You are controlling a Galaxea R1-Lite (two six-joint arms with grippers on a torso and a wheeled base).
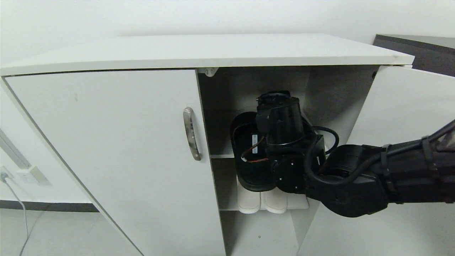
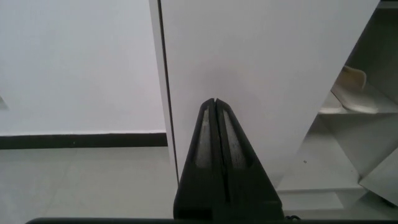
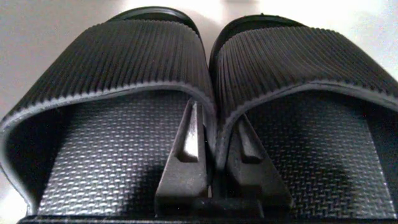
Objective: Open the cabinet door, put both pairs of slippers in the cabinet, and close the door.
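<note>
Black slippers point(image 3: 143, 87): my right gripper point(image 3: 216, 127) is clenched on the pair's touching inner walls, holding them in the cabinet opening at the upper shelf point(image 1: 221, 156), above the white slippers point(image 1: 261, 201).

Risk: if released here they may overhang the shelf, tip out, or block the open door point(image 1: 401, 113).

Left gripper point(image 2: 215, 124): closed and empty, beside the closed left door point(image 1: 106, 149).

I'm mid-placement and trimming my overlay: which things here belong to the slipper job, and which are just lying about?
Job: cabinet; its open right door; black slippers, clamped by the right gripper; white slippers on a lower shelf.
Lying about: wall socket; its cable; dark furniture beyond the cabinet.
</note>
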